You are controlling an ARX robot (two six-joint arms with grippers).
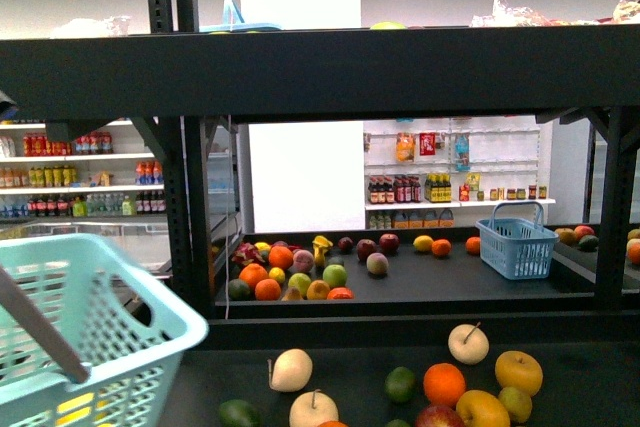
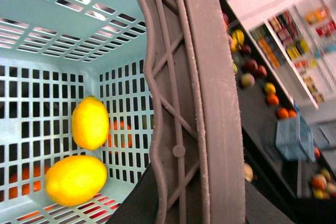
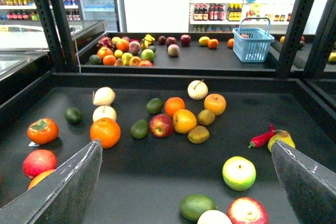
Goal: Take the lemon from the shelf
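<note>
Two bright yellow lemons (image 2: 90,123) (image 2: 75,179) lie inside a pale teal basket (image 1: 90,327). My left gripper (image 2: 184,199) is shut on the basket handle (image 2: 184,87), a grey-brown ribbed bar that crosses the left wrist view. The black metal shelf (image 1: 320,67) fills the front view. In the right wrist view its dark tier (image 3: 157,177) carries mixed fruit. My right gripper (image 3: 186,145) is open above the near part of that tier, nothing between its fingers (image 3: 63,182). I cannot pick out a plain-yellow lemon among the fruit on the tier.
Near the right gripper lie a green apple (image 3: 239,173), an avocado (image 3: 197,206), a red apple (image 3: 247,211) and a red chili (image 3: 262,137). Oranges, apples and pale round fruit sit further in. A blue basket (image 3: 253,43) stands on the far rack. Black uprights (image 3: 296,19) flank the tier.
</note>
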